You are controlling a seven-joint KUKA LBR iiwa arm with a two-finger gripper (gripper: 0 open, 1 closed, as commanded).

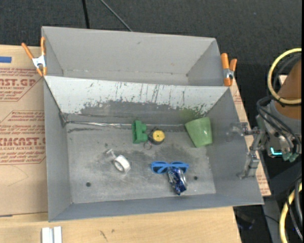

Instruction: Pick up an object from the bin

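My gripper hangs over the right sloping wall of the bin, near the rim, its two metal fingers spread apart and open with nothing between them. Nearest to it, a pale green plastic cup lies on its side at the right end of the bin floor, by the back wall. Further left and towards the front lie blue sunglasses, with a crumpled blue wrapper touching their front edge.
A green block and a small yellow round piece sit side by side at the floor's back middle. A white ring lies towards the front left. The bin's walls slope steeply inward on all sides.
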